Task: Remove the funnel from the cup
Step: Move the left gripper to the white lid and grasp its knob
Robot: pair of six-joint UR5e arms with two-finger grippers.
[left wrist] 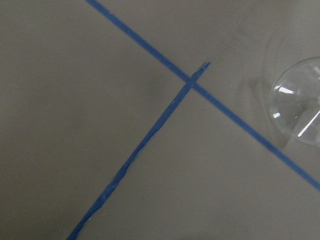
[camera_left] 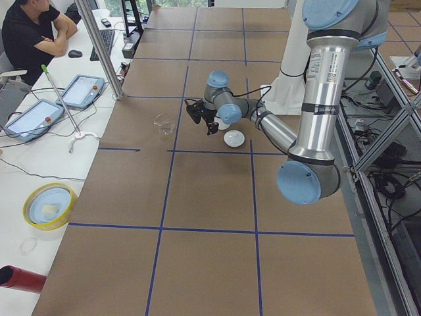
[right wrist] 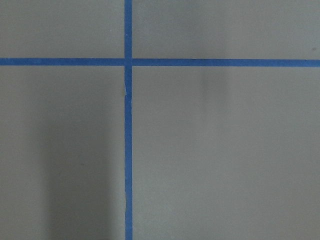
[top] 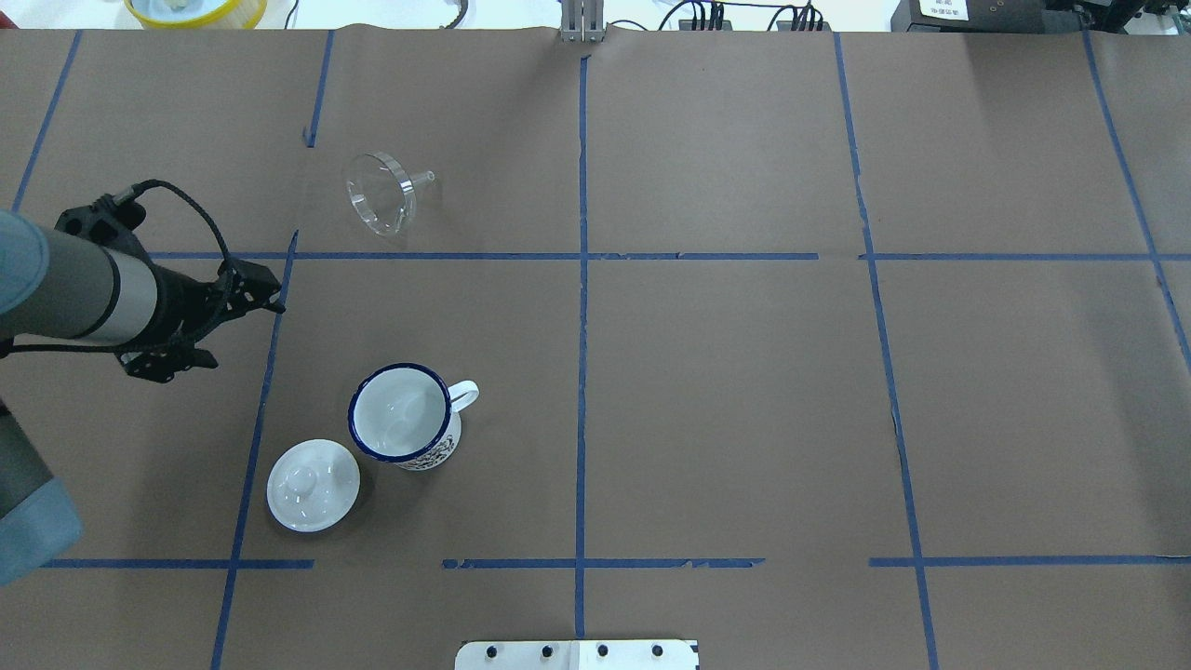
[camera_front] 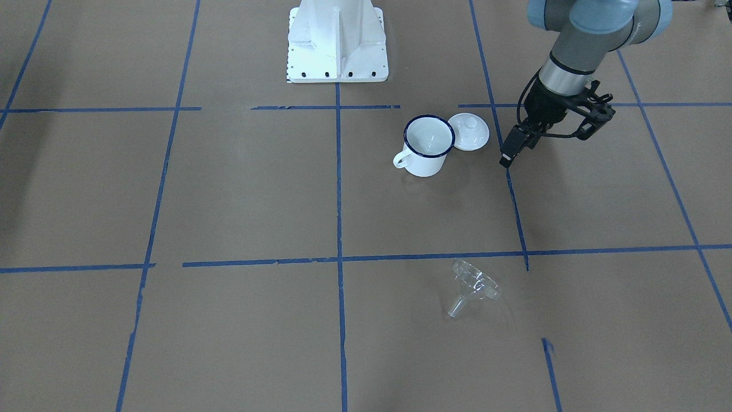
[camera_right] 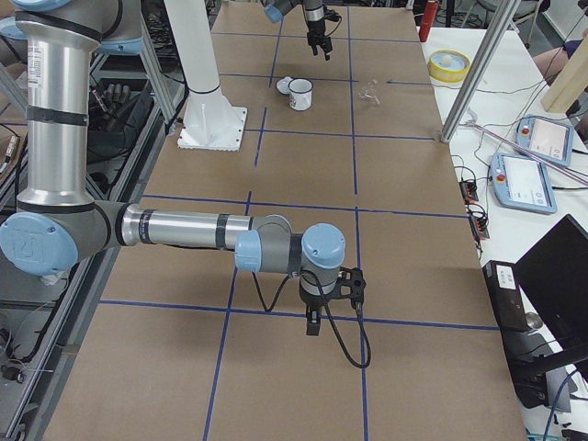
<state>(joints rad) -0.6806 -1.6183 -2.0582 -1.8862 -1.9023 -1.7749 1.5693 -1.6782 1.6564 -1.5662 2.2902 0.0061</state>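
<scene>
Lying on its side on the bench (camera_front: pixel 229 200), the funnel (camera_front: pixel 474 288) is already out of the cup (camera_front: pixel 429 144) & well apart from it, across a blue tape line, so the job looks done to me.

Risks from here, as I judge them:
- The funnel rests on its rim edge + spout, so any nudge could roll it in an arc.
- The left tool (camera_front: pixel 509 153) hangs near the knobbed lid (camera_front: pixel 468 131), which sits right beside the cup, so a careless arm move could clip lid or mug.

Left tool has hold of nothing; its fingers stand wide apart. Right tool (camera_right: pixel 314 317) shows only in a side view, far from everything, open & empty.

Funnel is clear: wide round cone, short narrow spout. It is faint vs the brown paper, w/ only glints marking it, so easy to lose. Cup is upright, empty, dark blue rim.
</scene>
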